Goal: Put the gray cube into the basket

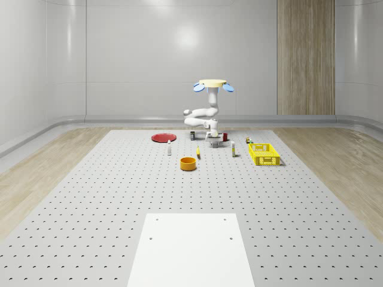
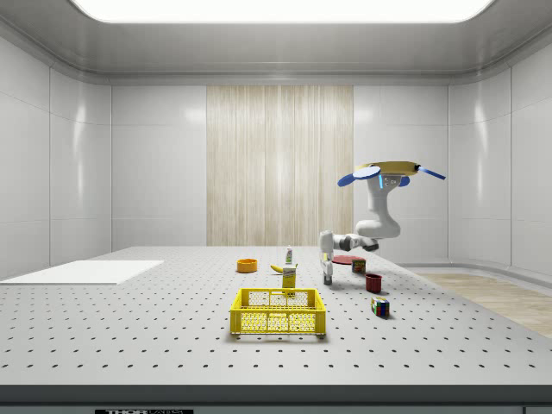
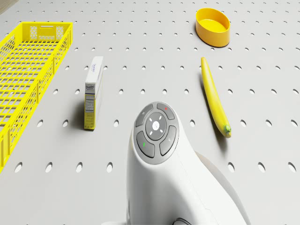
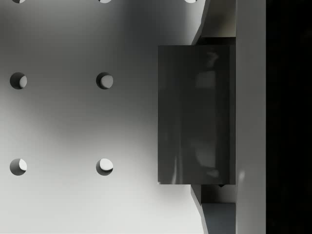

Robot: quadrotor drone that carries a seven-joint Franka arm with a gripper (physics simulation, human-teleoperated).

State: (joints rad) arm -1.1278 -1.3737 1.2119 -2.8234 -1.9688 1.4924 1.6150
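The drone (image 1: 212,83) hovers over the far part of the perforated surface (image 1: 119,197), its arm folded down so the gripper (image 1: 212,139) sits low at the gray cube (image 4: 196,114). In the wrist view one finger (image 4: 251,117) lies flush against the cube, but I cannot tell whether the fingers pinch it. If only one side bears, lifting could tip or drop it before the yellow basket (image 1: 264,153), at about four o'clock from the gripper in the whole-scene view.

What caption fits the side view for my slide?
Drone hovering above the perforated table, arm reaching down with gripper at the table surface, behind the yellow basket.
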